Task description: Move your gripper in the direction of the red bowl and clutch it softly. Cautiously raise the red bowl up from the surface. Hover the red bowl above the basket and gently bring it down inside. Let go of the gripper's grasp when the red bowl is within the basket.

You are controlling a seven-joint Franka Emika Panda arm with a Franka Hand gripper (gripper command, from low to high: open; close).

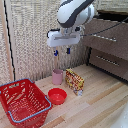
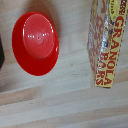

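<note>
Careful: your pincer (image 1: 62,51) hangs open and empty high above the red bowl (image 1: 57,95), which sits on the tabletop (image 1: 100,100) just beside the basket (image 1: 22,101). The granola box (image 1: 75,81) stands near; descend off-centre and you likely clip it or skid the glossy rim.

bulky white arm (image 1: 75,12), blue-tipped hand (image 1: 62,51)

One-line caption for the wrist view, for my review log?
Looking down on the red bowl beside a granola bars box standing on the wooden table.
</note>
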